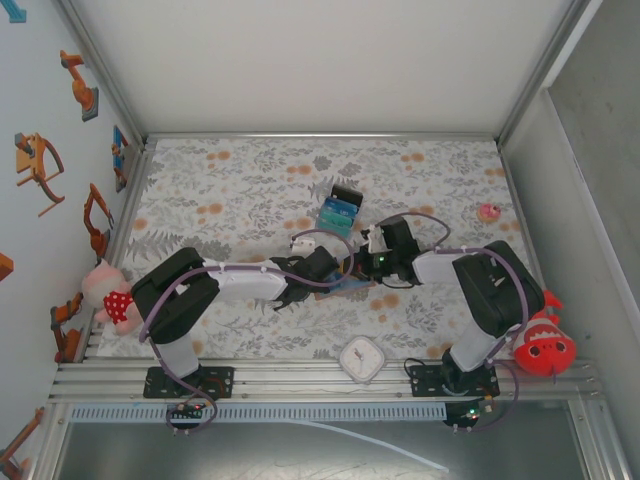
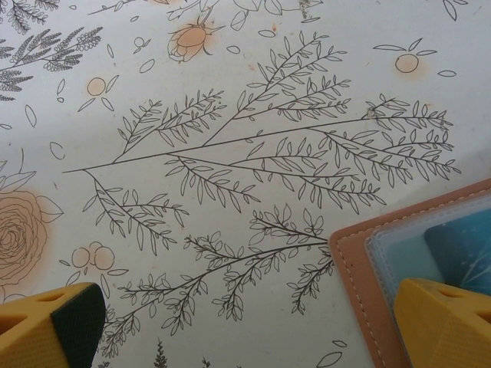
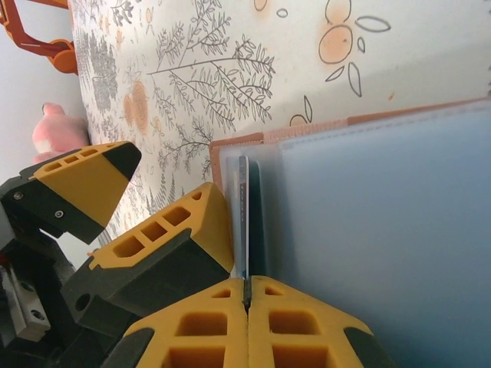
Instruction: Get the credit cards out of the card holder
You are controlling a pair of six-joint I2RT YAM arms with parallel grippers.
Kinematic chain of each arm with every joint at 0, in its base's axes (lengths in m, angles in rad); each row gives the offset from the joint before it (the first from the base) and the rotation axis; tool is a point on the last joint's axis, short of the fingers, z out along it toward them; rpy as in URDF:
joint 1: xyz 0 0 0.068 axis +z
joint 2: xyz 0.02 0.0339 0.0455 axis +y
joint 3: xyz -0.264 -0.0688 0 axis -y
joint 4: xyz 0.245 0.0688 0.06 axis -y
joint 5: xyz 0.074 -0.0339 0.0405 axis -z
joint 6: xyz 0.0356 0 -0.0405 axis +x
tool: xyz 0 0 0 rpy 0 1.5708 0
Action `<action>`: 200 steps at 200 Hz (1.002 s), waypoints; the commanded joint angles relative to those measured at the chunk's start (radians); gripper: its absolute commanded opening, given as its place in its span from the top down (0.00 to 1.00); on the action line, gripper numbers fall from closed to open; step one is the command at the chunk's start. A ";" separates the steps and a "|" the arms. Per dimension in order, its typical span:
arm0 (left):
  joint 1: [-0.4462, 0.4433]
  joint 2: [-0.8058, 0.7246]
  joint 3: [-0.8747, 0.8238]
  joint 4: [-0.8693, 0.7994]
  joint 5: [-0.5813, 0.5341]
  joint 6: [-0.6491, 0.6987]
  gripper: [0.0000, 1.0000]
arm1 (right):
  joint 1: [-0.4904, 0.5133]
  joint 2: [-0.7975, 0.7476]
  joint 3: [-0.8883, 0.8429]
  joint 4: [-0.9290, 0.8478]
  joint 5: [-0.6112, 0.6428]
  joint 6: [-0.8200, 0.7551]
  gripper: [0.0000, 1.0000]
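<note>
Floral cloth (image 1: pixel 250 190), matte and printed with fine grey sprigs and orange blooms, covers the table between pale walls. Near its middle we see the card holder (image 3: pixel 399 230) lying open. It has a stitched terracotta leather rim around a smooth pale blue-grey inside, and a clear plastic pocket at one corner shows a teal card (image 2: pixel 464 245) beneath.

The right gripper (image 3: pixel 247 297), two blocky yellow fingers with dark pads, is pressed closed on an edge-on card (image 3: pixel 244 222), a thin stiff sliver at the holder's edge. The left gripper (image 2: pixel 245 330) stands wide apart. One yellow finger (image 2: pixel 441 322) lies over the holder's corner and the other sits off on bare cloth.

Just beyond the holder we count at least three loose credit cards (image 1: pixel 337 212) in a fanned row: teal, light blue and black, all flat rectangles. Around the margins we count two plush toys, a pink one (image 1: pixel 108 295) on the left and a red one (image 1: pixel 543 347) on the right. We also count one small pink ring (image 1: pixel 489 212) and one white rounded square (image 1: pixel 361 358) at the near edge.
</note>
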 commanded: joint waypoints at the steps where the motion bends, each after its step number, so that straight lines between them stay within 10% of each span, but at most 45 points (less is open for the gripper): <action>1: -0.001 0.010 -0.018 -0.090 -0.001 -0.001 0.03 | -0.012 -0.042 -0.005 -0.015 0.007 -0.037 1.00; 116: -0.001 0.052 0.017 -0.086 0.015 0.010 0.03 | 0.008 -0.008 -0.024 0.115 -0.069 0.022 0.84; 200: -0.002 0.047 0.009 -0.086 0.017 0.002 0.03 | 0.040 0.033 0.000 0.104 -0.033 0.005 0.92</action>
